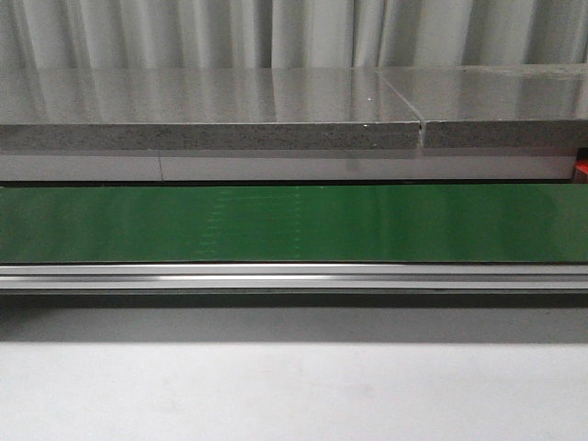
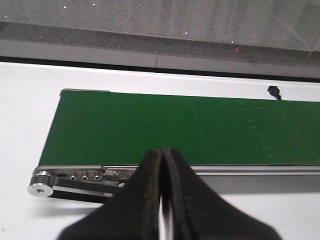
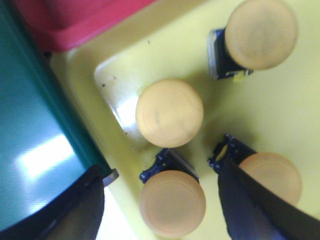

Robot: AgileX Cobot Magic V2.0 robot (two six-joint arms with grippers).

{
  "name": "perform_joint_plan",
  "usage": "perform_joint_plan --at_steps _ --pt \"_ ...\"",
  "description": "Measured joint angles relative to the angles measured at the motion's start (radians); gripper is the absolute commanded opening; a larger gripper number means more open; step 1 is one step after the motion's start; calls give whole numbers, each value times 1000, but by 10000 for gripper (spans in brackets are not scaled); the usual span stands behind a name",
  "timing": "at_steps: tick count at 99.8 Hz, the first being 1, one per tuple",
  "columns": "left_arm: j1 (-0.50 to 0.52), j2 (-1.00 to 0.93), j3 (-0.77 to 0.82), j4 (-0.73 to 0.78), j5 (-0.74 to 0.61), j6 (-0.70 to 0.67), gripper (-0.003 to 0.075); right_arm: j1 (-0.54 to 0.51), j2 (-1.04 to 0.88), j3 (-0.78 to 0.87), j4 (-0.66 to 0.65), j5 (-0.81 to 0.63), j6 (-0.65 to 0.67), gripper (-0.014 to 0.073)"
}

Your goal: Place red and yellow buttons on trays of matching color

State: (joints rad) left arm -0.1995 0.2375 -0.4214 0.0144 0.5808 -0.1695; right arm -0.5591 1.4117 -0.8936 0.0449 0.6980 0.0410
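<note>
Several yellow buttons lie on the yellow tray [image 3: 280, 110] in the right wrist view, their round caps up. My right gripper [image 3: 161, 170] hangs open just above that tray. One yellow button [image 3: 172, 202] sits between its fingers, untouched on both sides. Another button [image 3: 272, 175] is partly hidden behind one finger [image 3: 245, 200]. A corner of the red tray [image 3: 75, 20] touches the yellow tray. No red button shows in any view. My left gripper [image 2: 162, 151] is shut and empty over the near rail at the conveyor's end. Neither gripper appears in the front view.
The green conveyor belt [image 1: 294, 222] runs across the front view with nothing on it, its metal rail [image 1: 294, 276] on the near side. A grey stone counter [image 1: 211, 110] stands behind it. The belt's roller end [image 2: 41, 182] and a small black mark [image 2: 274, 91] show in the left wrist view.
</note>
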Motion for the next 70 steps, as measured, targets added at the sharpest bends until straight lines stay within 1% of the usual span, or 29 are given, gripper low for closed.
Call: perform_joint_plan --at_steps 16,40,56,70 --pt "0 0 0 0 0 0 -19 40 -106 0 5 -10 0 492" --pt "0 0 0 0 0 0 -19 202 -290 0 6 -35 0 489" --pt "0 0 0 0 0 0 -19 301 -425 2 -16 -36 0 489" --pt "0 0 0 0 0 0 -19 377 -550 55 -36 -73 0 489"
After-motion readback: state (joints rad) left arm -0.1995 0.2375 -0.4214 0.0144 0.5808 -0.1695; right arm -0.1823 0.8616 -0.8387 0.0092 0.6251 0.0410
